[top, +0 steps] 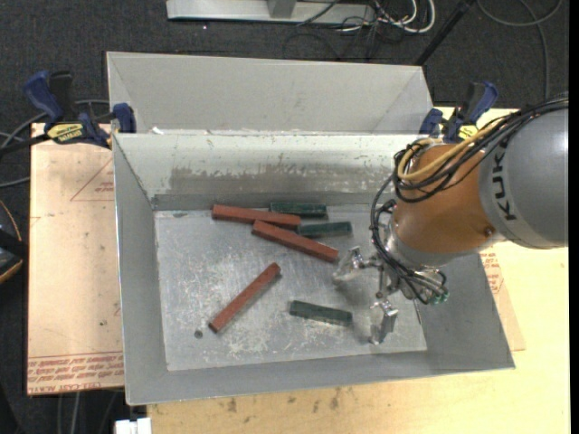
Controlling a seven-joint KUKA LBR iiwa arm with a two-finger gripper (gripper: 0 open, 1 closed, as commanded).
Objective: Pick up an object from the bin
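So the gripper (pixel 365 295) is seen low in the right part of the bin (pixel 136 269), tucked under the orange wrist cover (pixel 439 211). The fingers (pixel 349 268) are spread wide, one up-left and the other down-right by the front wall. Nothing is caught between them, so it's released, no grasp at all.

The closest thing is a green bar (pixel 320 313), dark and flat on the floor, just left of the gap between the fingers. Its right end is pointed at the lower finger, though contact can't really be made out.

A red bar (pixel 296 240) is laid slanting down to the right, and its lower end is right beside the upper finger. A second red bar (pixel 256 214) is found behind it, nearly level, close to the back wall. A green pair (pixel 312 219) is stacked just right of that one, near the back. A third red bar (pixel 244 297) is left on its own mid-floor, angled steeply, well apart from the gripper.
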